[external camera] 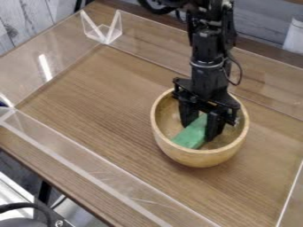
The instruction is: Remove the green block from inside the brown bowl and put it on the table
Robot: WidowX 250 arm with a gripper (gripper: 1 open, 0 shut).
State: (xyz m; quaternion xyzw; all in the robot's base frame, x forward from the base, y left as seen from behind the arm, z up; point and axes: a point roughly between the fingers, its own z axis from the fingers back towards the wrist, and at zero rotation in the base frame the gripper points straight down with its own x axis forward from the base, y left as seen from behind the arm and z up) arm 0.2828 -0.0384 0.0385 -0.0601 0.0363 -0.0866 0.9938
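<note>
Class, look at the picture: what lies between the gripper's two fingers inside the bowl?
The green block, which the gripper has closed on, low inside the brown bowl, seen in the camera view.

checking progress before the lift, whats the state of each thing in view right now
gripper: pointing straight down into the bowl, shut on the green block
green block: inside the bowl, pinched between the fingers, not yet lifted out
brown bowl: upright on the table, block inside
table: bears the bowl, no block on it yet
</note>
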